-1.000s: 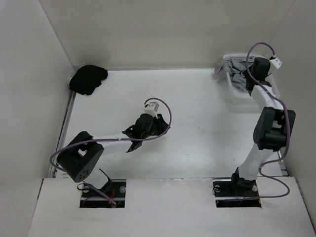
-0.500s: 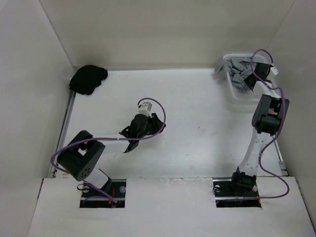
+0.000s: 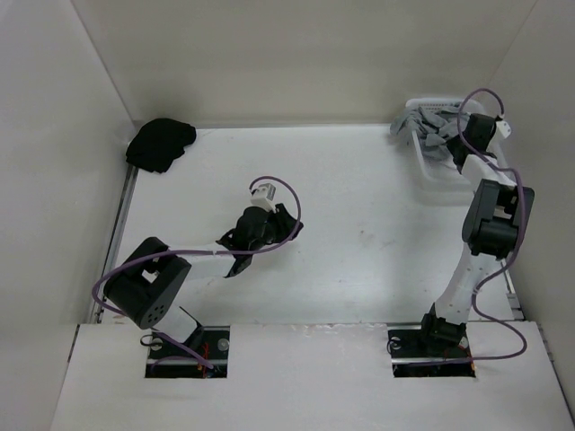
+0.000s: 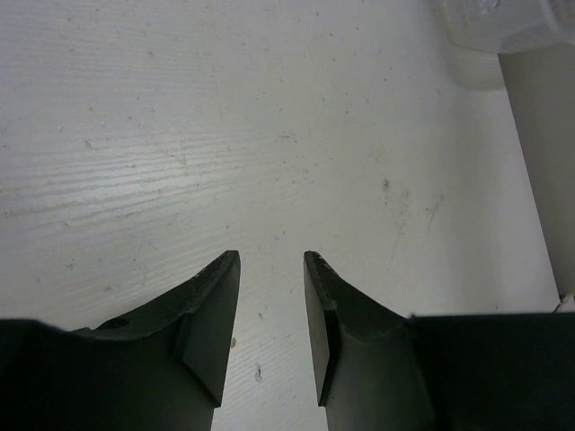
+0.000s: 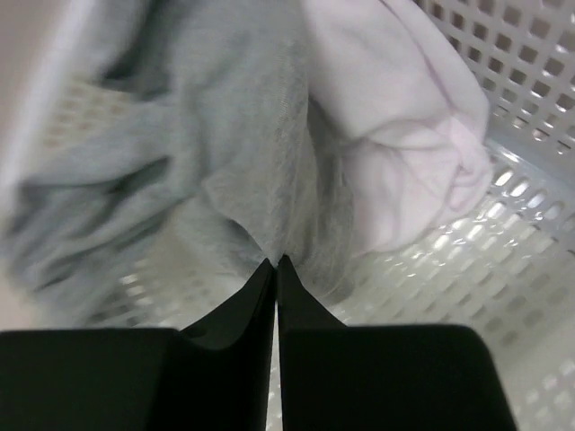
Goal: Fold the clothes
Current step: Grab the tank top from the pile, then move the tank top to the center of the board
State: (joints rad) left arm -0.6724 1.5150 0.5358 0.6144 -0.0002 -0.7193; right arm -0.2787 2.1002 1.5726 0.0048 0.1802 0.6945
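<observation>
Clothes [image 5: 225,180] in basket [image 5: 539,108], nipped by right gripper [image 5: 275,265]; left gripper [image 4: 269,260] agape, empty, over table [image 4: 180,135].

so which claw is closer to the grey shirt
Right. The right claw is inside the white basket, shut on a fold of the grey shirt. The left claw hangs open over the table, well off to the basket's left.

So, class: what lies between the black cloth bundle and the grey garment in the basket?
Nothing: the top view shows bare white table between the black cloth bundle and the grey garment.
</observation>
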